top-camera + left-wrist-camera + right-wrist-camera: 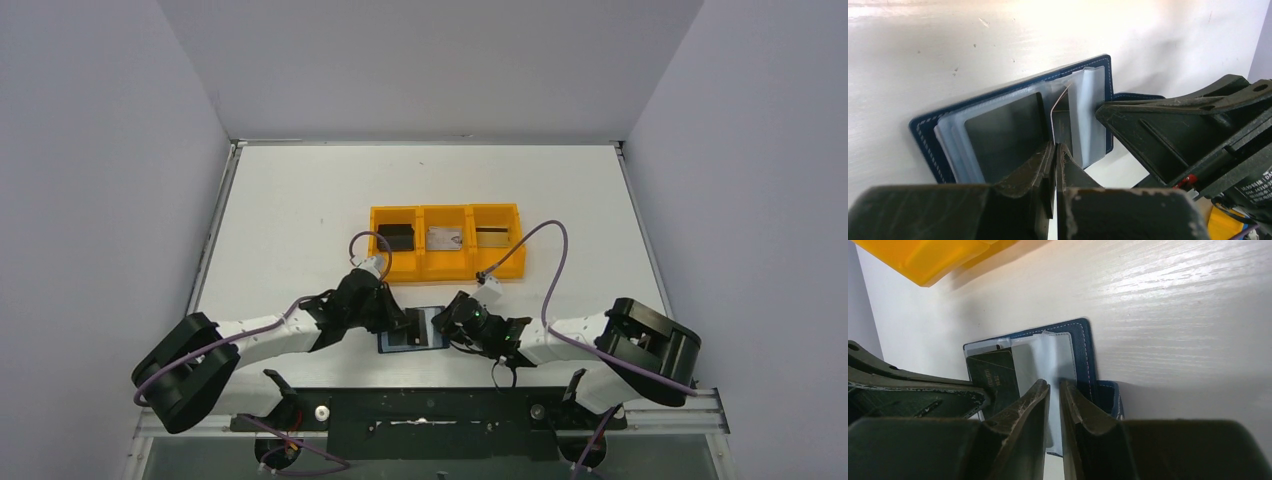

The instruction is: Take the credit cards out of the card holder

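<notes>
Pinching card holder (923, 132) sleeves, left end effector (1055, 148), right end effector (1054, 385), dark card (1003, 130) inside

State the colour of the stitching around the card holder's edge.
White stitching on the navy card holder; clearest in the left wrist view.

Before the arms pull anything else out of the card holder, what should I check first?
1. card holder lying open: ok.
2. right gripper holding clear sleeve: ok, the sleeve sits between its nearly closed fingers.
3. left gripper gripping a card: cannot tell.
4. dark card out of the holder: not ok, it is inside its sleeve.
5. Free compartment in orange tray: not ok, all three are occupied.
</notes>
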`<state>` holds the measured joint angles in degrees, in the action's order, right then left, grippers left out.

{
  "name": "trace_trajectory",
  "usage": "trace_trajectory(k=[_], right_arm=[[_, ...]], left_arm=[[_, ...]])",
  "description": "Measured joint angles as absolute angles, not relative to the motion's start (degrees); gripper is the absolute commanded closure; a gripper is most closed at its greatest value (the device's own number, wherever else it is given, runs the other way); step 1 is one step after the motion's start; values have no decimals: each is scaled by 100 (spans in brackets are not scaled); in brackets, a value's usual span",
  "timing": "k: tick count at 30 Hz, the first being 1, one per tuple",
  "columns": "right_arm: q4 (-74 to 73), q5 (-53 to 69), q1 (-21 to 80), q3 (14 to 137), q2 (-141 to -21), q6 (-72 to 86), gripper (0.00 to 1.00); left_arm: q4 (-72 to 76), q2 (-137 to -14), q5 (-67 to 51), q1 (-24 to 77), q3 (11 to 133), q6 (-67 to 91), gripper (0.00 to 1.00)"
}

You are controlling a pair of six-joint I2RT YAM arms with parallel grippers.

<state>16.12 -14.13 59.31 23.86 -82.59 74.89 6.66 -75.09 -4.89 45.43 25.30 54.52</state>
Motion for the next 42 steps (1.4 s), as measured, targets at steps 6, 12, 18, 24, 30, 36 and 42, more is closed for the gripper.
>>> trace_trajectory(k=[6,12,18,24,30,36,42], right_arm=[[1223,-1413,5931,2408,-8062,7513,81],[318,-1426,5933,2746,-7878,7238,77],[-642,-1549,5898,3037,-7568,6825,71],[-930,-1730,5806,3426,-7102,6455,51],[-722,-1955,5618,3503,-6755,6038,36],[198,-2034,5553,3256,-6425,5293,30],[1162,-2062,5518,2875,-6108,4309,20]], left_arm=[[607,-7408,-967,4237,2491,5203,100],[244,-7400,-1264,4038,2689,4908,100],[-115,-7199,-1468,3776,2871,4700,100],[-460,-6969,-1597,3527,3116,4453,100],[-569,-6788,-1765,3354,3293,4324,100],[-628,-6340,-1649,3256,3295,4410,100],[-480,-5647,-1107,3251,3138,4762,100]])
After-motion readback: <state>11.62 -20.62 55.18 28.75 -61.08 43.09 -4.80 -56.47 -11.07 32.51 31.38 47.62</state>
